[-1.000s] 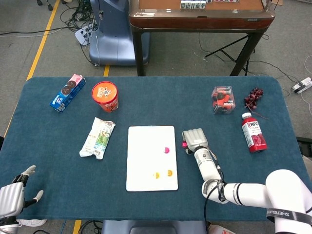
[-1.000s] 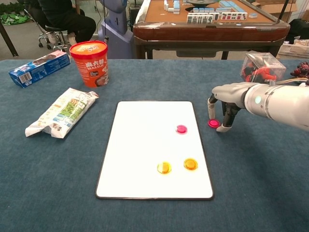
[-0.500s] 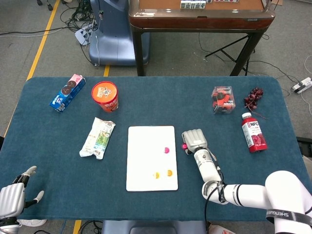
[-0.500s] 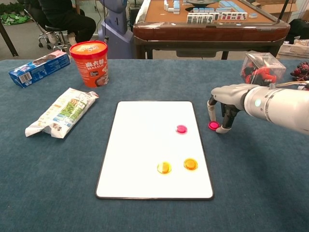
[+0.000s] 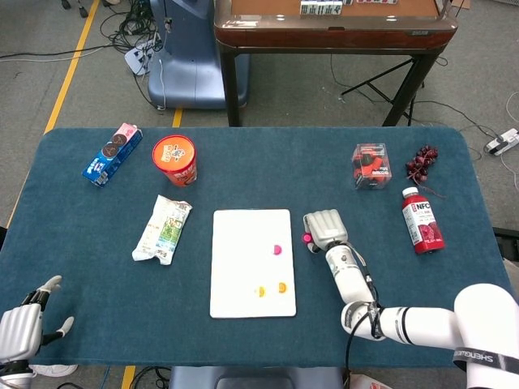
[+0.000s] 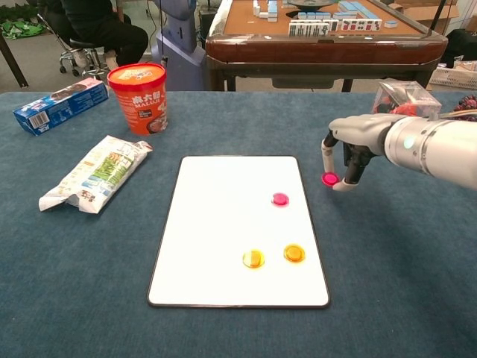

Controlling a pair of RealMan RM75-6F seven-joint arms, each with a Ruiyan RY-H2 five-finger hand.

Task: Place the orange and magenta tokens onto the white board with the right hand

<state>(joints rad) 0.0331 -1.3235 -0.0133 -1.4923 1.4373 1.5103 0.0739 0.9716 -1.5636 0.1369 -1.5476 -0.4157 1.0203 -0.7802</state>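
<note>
A white board (image 5: 243,243) (image 6: 216,224) lies flat in the middle of the table. On it sit a magenta token (image 5: 277,250) (image 6: 280,199) and two orange tokens (image 5: 282,287) (image 6: 294,253), (image 5: 260,291) (image 6: 253,259). Just off the board's right edge, my right hand (image 5: 324,228) (image 6: 358,138) pinches a second magenta token (image 5: 307,238) (image 6: 329,178) between thumb and a finger, a little above the cloth. My left hand (image 5: 20,328) rests at the table's near left corner, fingers apart, holding nothing.
An orange noodle cup (image 5: 175,158) (image 6: 138,95), a snack packet (image 5: 163,229) (image 6: 97,173) and a blue cookie box (image 5: 112,154) (image 6: 59,104) stand left of the board. A clear box (image 5: 371,164), grapes (image 5: 422,162) and a red bottle (image 5: 422,220) are at the right.
My right hand's fingers closed around the magenta token beside the board and raised it slightly off the cloth. The left hand and the tokens on the board stayed put.
</note>
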